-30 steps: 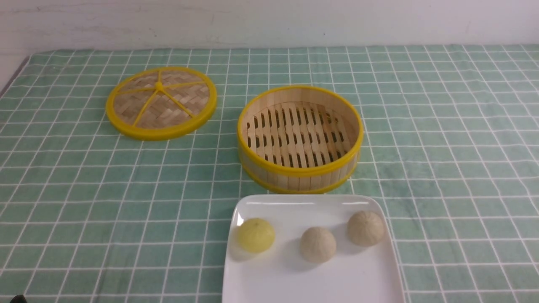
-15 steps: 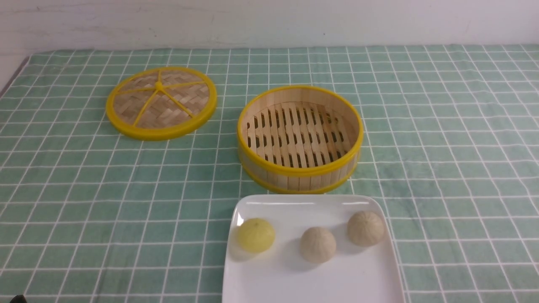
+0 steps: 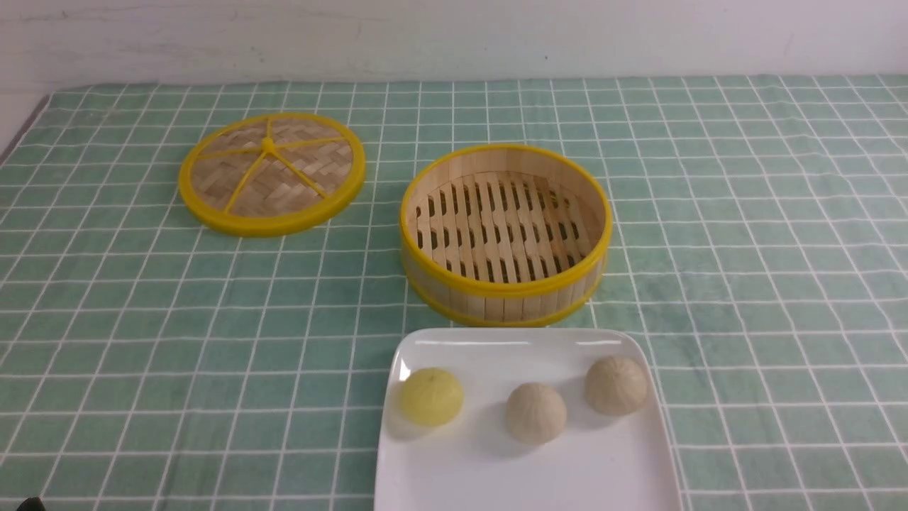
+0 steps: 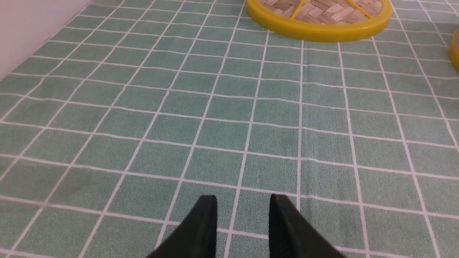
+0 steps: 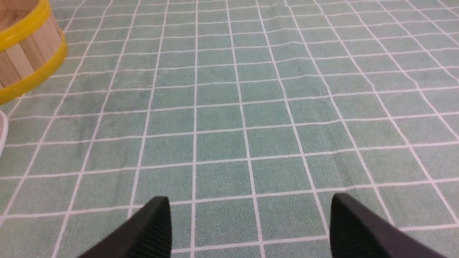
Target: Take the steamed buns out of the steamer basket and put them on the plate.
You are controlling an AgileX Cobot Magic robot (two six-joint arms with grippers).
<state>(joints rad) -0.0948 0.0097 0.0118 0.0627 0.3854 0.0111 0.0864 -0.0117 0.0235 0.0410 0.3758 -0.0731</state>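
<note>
The steamer basket stands bare on the green checked cloth covering the surface. Left of the basket and farther back lies the woven lid, well apart. Just in front of the basket sits the plate, carrying all three steamed buns. The left end effector has its fingers slightly apart, holding nothing; the right end effector is spread wide over bare cloth. A pale wall runs behind.

Bright, even light; soft shadows; glare on the plate.
</note>
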